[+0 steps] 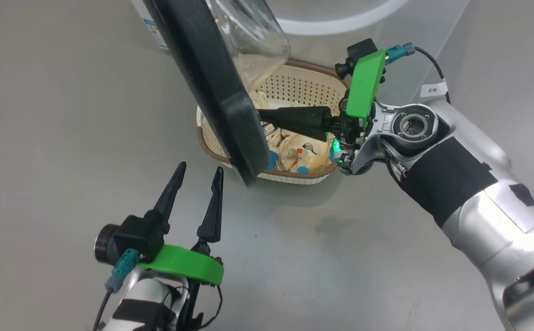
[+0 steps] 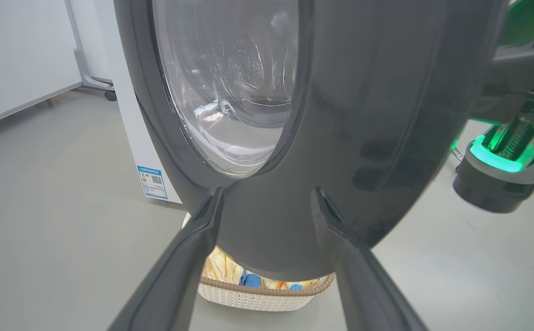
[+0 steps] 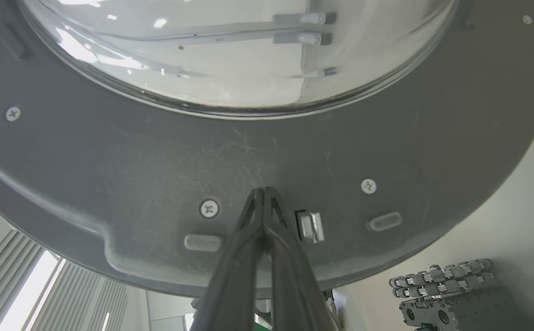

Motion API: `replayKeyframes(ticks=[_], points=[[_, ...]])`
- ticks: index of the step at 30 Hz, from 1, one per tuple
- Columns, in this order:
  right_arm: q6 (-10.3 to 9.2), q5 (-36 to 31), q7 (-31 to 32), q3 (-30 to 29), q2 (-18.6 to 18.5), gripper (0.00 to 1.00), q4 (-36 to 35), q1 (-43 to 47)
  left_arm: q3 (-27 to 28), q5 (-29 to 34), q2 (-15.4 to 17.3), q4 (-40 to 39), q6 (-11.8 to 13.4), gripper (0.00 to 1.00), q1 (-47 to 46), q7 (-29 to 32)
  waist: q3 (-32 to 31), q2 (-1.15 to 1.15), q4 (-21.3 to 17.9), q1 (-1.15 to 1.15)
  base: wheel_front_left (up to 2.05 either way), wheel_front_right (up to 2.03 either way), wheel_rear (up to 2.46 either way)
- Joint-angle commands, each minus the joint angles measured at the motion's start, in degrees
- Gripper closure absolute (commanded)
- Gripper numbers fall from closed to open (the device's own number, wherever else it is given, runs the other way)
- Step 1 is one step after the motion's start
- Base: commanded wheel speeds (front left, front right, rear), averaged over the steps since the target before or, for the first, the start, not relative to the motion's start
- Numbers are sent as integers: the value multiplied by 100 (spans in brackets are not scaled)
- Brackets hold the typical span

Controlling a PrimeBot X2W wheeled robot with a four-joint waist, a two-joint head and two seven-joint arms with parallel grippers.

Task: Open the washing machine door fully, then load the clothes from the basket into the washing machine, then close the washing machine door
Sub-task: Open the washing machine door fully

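Three steps are set by the task, and only the first is judged to be in hand: the washing machine door (image 1: 212,78) is swung out from the washing machine (image 2: 127,115) but cannot be confirmed as fully open, and loading and closing are left to be done. Farthest left, the left claw (image 1: 201,168) is held with its two fingers spread and nothing between them; the door's glossy outer rim is seen just ahead of its tips. The door itself is shown as a wide black ring around a clear domed glass centre, with screws (image 3: 209,208) and a small metal latch (image 3: 310,226) set into its matt inner face. Against that inner face the right claw (image 3: 263,189) is pressed, its fingers drawn together on nothing and the latch just beside its tips. Below the right claw's fingers the cream perforated basket (image 1: 294,85) is set on the floor (image 1: 65,115). The clothes (image 1: 301,154), pale yellow with blue cuffs and red-orange marks, are heaped inside it, and none is judged to be loaded yet.
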Motion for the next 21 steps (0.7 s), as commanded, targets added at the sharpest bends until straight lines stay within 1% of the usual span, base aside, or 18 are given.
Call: replayKeyframes(ticks=[1, 7, 14, 18, 21], points=[[-15, 32, -50, 37, 182, 100, -214, -38, 211, 47, 94, -166, 23, 0, 33, -39, 2, 0, 3, 0, 0, 0, 0], [-15, 178, -149, 241, 132, 100, -340, -56, 203, 40, 94, -165, 35, 0, 35, -39, -1, 0, 5, 0, 0, 0, 0], [-15, 339, -355, 407, -7, 100, -461, -76, 220, 55, 94, -155, 43, 0, 48, -39, -60, 0, -36, 0, 0, 0, 0], [-15, 339, -563, 454, -160, 100, -573, -18, 288, 86, 94, -125, 34, 0, 91, -39, -181, 0, -111, 0, 0, 0, 0], [-15, 219, -828, 426, -357, 100, -734, 129, 368, 122, 94, -95, 18, 0, 157, -39, -360, 0, -202, 0, 0, 0, 0]])
